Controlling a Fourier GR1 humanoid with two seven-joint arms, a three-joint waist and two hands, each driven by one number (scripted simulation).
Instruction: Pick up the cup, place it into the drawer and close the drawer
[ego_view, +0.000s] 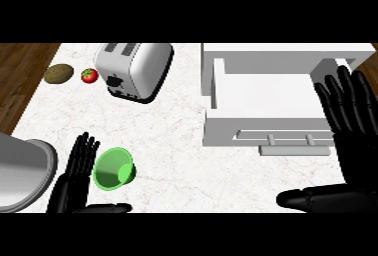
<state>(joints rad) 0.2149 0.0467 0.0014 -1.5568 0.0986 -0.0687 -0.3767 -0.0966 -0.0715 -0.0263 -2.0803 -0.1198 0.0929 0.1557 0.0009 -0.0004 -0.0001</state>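
A green cup (114, 169) stands upright on the white marble counter (170, 145) at the lower left, its mouth facing up. My left hand (74, 177) is open just left of it, fingers straight and the thumb low beneath the cup, close to its rim. The white drawer (266, 95) stands pulled open at the right, with a handle (284, 137) on its front. My right hand (353, 130) is open at the right edge, fingers up beside the drawer's right side, thumb pointing left below it.
A silver toaster (134, 69) stands at the back, with a potato (58, 73) and a small red tomato (89, 75) to its left. A grey round pot or bowl (18, 172) sits at the left edge. Dark wood floor shows beyond the counter's left edge.
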